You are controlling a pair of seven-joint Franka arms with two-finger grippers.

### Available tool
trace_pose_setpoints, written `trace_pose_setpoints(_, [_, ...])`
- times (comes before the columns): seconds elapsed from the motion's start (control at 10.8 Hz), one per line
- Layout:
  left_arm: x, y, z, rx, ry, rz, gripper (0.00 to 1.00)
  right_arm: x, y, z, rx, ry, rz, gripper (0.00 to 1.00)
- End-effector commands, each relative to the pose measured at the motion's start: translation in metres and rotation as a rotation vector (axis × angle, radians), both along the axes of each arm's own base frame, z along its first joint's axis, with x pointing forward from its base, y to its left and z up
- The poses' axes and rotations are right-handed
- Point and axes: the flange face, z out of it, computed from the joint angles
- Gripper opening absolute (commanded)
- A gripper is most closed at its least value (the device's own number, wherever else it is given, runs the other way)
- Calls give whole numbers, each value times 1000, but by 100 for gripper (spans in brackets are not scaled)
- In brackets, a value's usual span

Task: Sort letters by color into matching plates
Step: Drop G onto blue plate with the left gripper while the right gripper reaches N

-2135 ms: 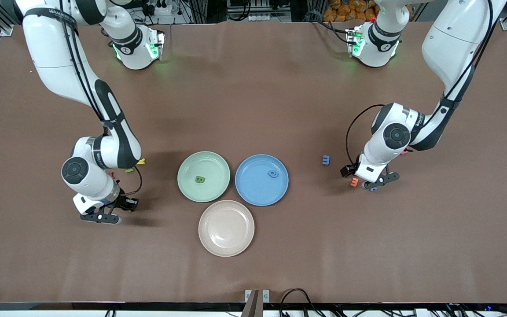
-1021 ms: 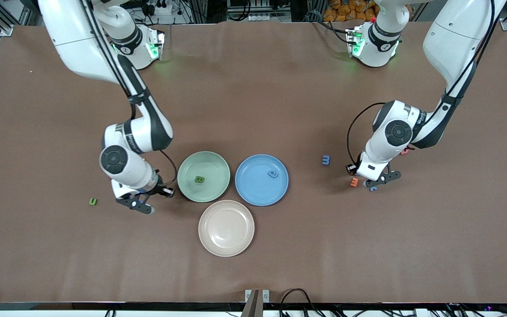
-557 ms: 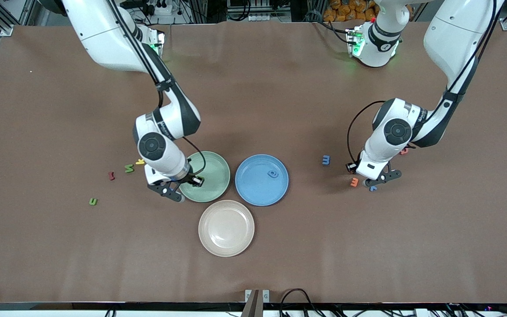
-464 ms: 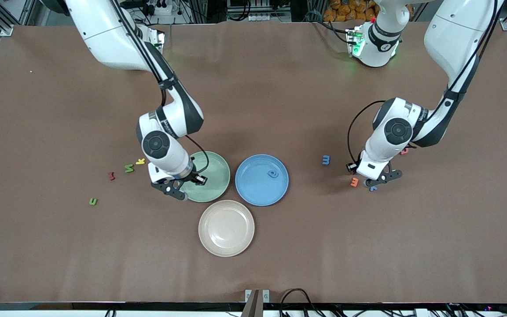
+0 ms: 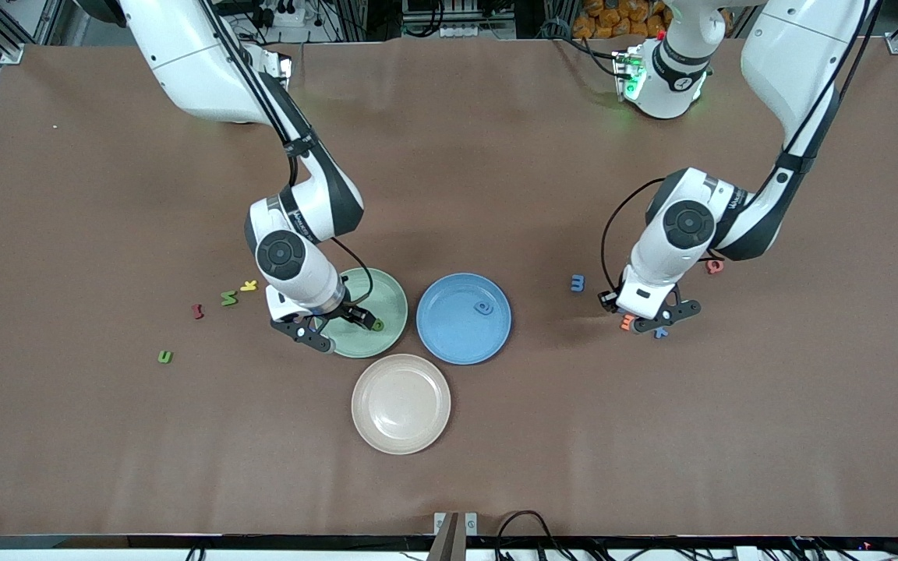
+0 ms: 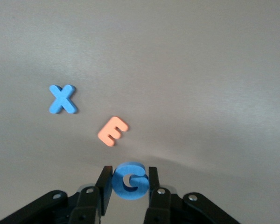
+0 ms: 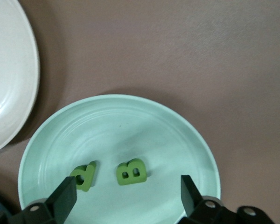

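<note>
Over the green plate (image 5: 387,300) in the front view, the right gripper (image 5: 337,327) has just spread its jaws, while the left gripper (image 5: 655,318) hangs over the surface beside an orange letter (image 5: 627,320). Its wrist view shows jaws pinching a blue letter (image 6: 129,181), ready for the blue plate (image 5: 449,327). From the right wrist, the released green letter (image 7: 85,175) lies beside the B (image 7: 131,171), so two greens are sorted.

Bare surface (image 5: 449,156) runs wide along the edge by the bases and along the camera edge. Three plates (image 5: 464,343) crowd the middle; scattered letters (image 5: 228,298) flank them toward both ends.
</note>
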Motion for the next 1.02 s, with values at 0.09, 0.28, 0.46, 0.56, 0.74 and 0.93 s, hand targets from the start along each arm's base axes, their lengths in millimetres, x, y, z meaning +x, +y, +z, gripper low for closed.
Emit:
trace_pose_setpoints(0.09, [3,-42,10,16,8,74,0,17,-55,20,-4,28,-26,100])
trace_pose_setpoints(0.28, [2,-58,9,7,3,98,0,28,-88,27,-7,34,-71,100])
trace_pose_setpoints(0.46, [-1,-77,6,-3,5,102,0,37,-120,30,-6,37,-138,100])
trace_pose_setpoints(0.56, [-2,-99,4,-19,4,120,0,40,-142,27,-7,45,-181,100])
trace_pose_setpoints(0.74, [-7,-138,2,-46,-2,168,0,46,-179,29,-9,42,-316,100])
trace_pose_setpoints(0.93, [-11,-158,3,-59,-8,183,0,51,-213,34,-17,38,-514,100])
